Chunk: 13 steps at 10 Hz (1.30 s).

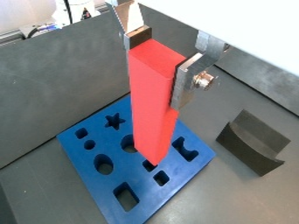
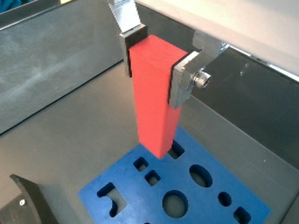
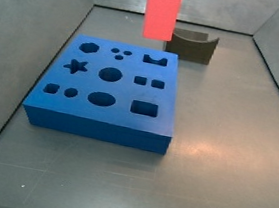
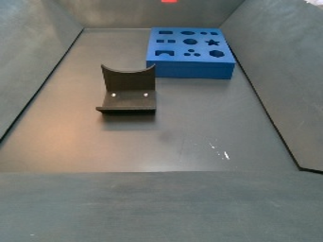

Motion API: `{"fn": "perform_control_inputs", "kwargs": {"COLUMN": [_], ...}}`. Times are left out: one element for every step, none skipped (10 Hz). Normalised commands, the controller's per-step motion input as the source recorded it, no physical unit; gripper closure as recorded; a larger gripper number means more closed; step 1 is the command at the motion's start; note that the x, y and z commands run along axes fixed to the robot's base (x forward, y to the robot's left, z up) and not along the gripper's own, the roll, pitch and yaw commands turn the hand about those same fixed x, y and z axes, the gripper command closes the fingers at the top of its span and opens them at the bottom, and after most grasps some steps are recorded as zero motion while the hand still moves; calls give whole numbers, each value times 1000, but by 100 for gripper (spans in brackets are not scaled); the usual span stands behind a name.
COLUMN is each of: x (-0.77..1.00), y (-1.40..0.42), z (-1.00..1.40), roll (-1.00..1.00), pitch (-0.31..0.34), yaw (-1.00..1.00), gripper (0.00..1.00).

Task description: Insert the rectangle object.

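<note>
My gripper [image 1: 162, 59] is shut on the upper end of the red-pink rectangle object [image 1: 152, 105] and holds it upright; both wrist views show this [image 2: 160, 61]. The bar [image 2: 155, 96] hangs above the blue block with shaped holes [image 1: 140, 179], its lower end over the block's holes and apart from them. In a side view the bar [image 3: 163, 9] hangs over the far edge of the blue block [image 3: 99, 119], with the gripper out of frame above. Another side view shows only a red sliver [image 4: 168, 2] above the block [image 4: 190, 68].
A small dark grey block with a curved notch [image 3: 194, 45] stands on the floor beside the blue block and shows in the other views too [image 1: 254, 140] [image 4: 127, 92] [image 2: 30, 206]. Grey walls enclose the floor on all sides.
</note>
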Motion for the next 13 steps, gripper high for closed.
{"fn": "perform_control_inputs", "kwargs": {"x": [9, 0, 0, 0, 286, 246, 43, 54, 0, -6, -89, 0, 0], "y": [0, -540, -946, -906, -666, -191, 0, 91, 171, 66, 34, 0, 0], "z": [0, -746, -1000, -1000, -1000, -1000, -749, -603, -591, -540, -354, -211, -231], "roll": [-26, 59, 159, 136, 97, 60, -34, -61, -49, -94, -120, -123, -124], "pitch": [0, -80, -173, -164, -61, 26, 27, 20, 4, 0, 0, 0, 0], "yaw": [0, -129, -317, -257, -234, -294, -174, -80, -71, 0, -43, 0, 0], "gripper": [100, 100, 100, 100, 100, 100, 100, 100, 100, 100, 100, 100, 100]}}
